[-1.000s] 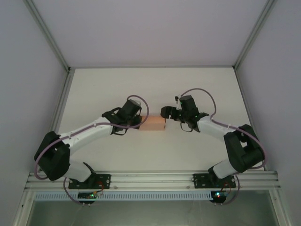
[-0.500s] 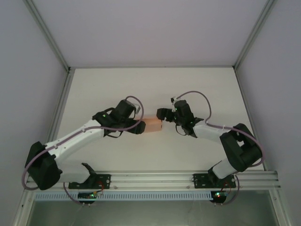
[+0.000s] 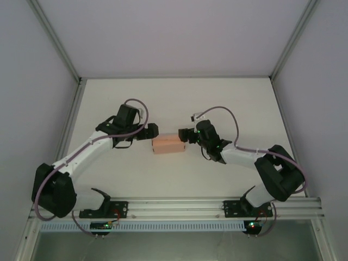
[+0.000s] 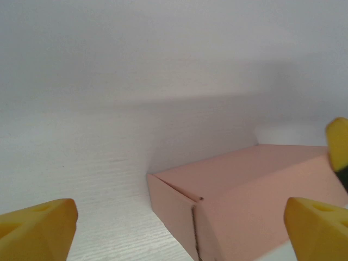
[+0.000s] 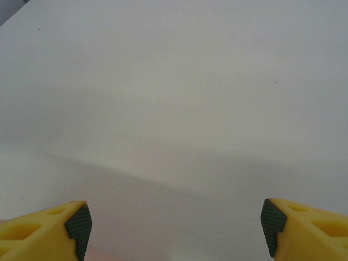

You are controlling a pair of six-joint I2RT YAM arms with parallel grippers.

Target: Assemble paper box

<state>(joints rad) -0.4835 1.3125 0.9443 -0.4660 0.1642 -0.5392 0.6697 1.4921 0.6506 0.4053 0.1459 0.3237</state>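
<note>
The box (image 3: 167, 145) lies near the middle of the table (image 3: 217, 103), a low closed pink block with its long side running left to right. The left gripper (image 3: 153, 130) sits just beside the box's far-left corner, released, with its jaws spread wide. In the left wrist view its yellow fingers (image 4: 35, 225) stand far apart. The box's near corner lies between them, closer to the right-hand finger. Whether that finger touches the card cannot be told.

The right gripper (image 3: 182, 134) is at the box's right end, on the far side. It is also released. In the right wrist view its fingertips (image 5: 46, 228) stand wide apart over bare table, with nothing between them.
</note>
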